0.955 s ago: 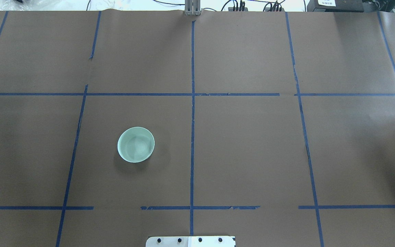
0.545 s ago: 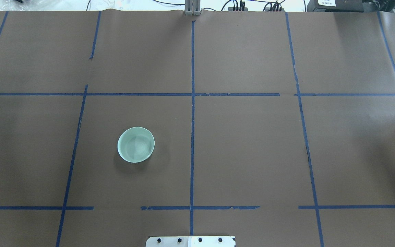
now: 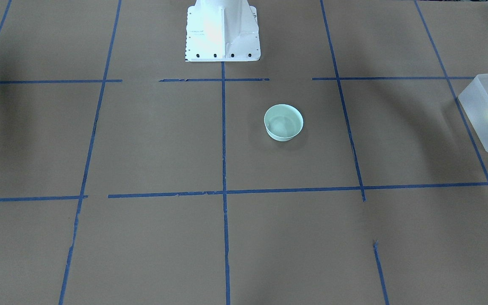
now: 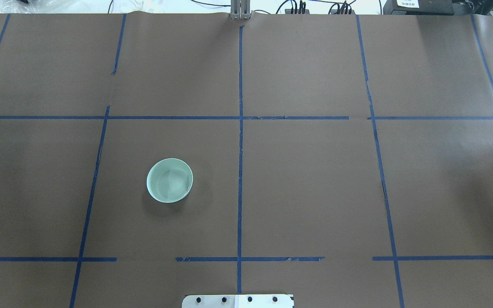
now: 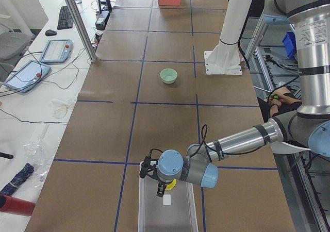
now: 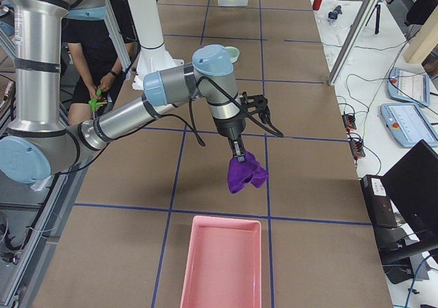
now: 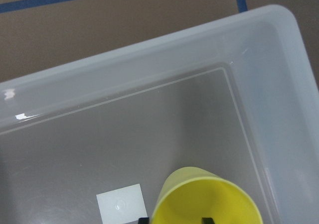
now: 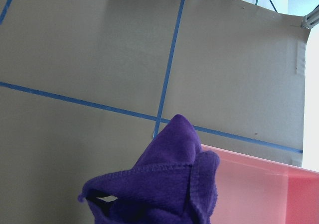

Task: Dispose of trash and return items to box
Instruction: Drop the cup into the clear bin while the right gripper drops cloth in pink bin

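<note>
Nothing I can see here reads clearly: the white label [image 4: 407, 3] on the black device [image 4: 426, 7] at the far right is too small, and the white sticker [image 7: 121, 204] on the bin [image 7: 279, 59] floor shows no legible print

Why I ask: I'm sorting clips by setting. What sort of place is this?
Most likely a robotics lab set up for recording. A UR5e arm reaches over a table covered in brown paper and gridded with blue tape, and teach pendants lie on the side bench.
</note>
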Controlling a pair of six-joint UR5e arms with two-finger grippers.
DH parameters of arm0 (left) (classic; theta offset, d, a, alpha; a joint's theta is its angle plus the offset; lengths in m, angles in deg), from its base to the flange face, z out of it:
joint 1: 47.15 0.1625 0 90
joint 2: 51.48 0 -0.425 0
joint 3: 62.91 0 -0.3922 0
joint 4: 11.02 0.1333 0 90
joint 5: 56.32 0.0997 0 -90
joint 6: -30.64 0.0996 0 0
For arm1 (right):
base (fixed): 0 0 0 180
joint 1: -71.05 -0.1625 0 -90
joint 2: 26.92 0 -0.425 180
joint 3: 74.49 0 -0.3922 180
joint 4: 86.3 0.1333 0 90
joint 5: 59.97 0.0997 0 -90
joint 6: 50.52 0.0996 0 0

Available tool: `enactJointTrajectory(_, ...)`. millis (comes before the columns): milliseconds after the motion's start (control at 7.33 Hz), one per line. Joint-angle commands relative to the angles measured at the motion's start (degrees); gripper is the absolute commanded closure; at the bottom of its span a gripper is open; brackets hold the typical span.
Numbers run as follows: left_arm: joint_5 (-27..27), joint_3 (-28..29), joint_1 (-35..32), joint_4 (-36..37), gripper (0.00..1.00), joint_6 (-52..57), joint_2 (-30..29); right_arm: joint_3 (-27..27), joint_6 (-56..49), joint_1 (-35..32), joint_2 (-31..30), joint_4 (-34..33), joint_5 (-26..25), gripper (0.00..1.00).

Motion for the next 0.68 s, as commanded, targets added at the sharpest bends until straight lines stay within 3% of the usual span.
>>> enactJointTrajectory(0,0.5,-10.7,-0.4,5.6,0.00,-1.3,-0.5,2.4,-5.5,-2.5,0.1,0.1,-3.2,1.00)
enactJointTrajectory(273,6.2,-23.7,-0.5,15.8,0.00,-8.0,-1.0,8.3,-15.3,-4.7,2.1,0.6,-7.6,1.00)
enactJointTrajectory(409,6.1,-25.2,-0.5,17.4,0.00,-12.9,-3.2,13.4,-17.7,-5.5,1.8,2.7,-8.3,1.00)
enactJointTrajectory(545,5.8,-25.2,-0.1,17.6,0.00,-16.1,-5.2,19.7,-19.8,-6.9,0.5,9.7,-8.3,1.00)
